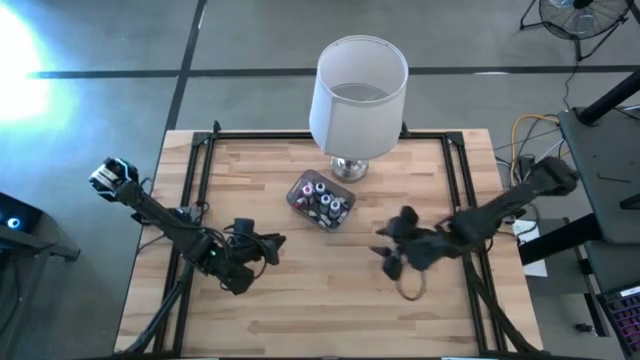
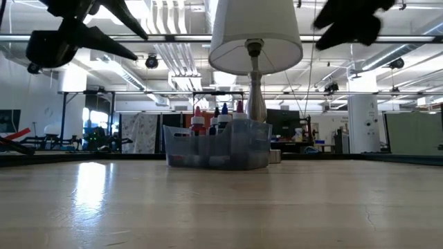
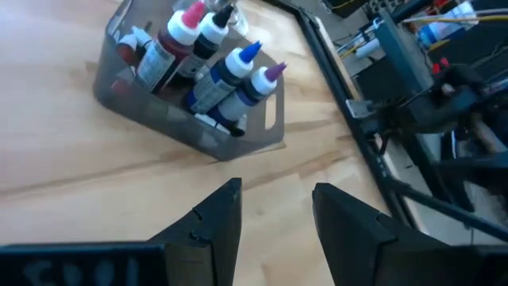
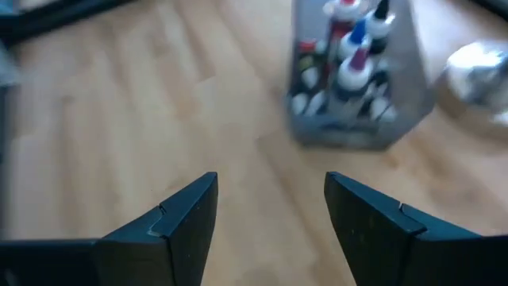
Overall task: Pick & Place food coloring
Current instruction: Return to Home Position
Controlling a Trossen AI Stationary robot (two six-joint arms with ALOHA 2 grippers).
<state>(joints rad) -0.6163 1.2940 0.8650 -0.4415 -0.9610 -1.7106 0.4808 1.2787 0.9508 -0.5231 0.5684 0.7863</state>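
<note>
- Food coloring bottles (image 1: 323, 204) are seen standing packed in a grey translucent tub (image 1: 297, 190), caps up. Red, blue, purple and black tips are made out in the left wrist view.
- The tub is placed on the wooden surface (image 1: 330, 305), around mid-width, closer to the edge where the lamp (image 1: 358, 95) is set. It is just beside the lamp base.
- The left hand (image 1: 270, 243) is held above the surface toward its left edge, apart from the tub. Fingers are spread and nothing is gripped.
- The right hand (image 1: 388, 250) is held toward the right edge, apart from the tub. Fingers are spread with nothing between them.
- In the low view both hands are shown raised clear of the surface.
</note>
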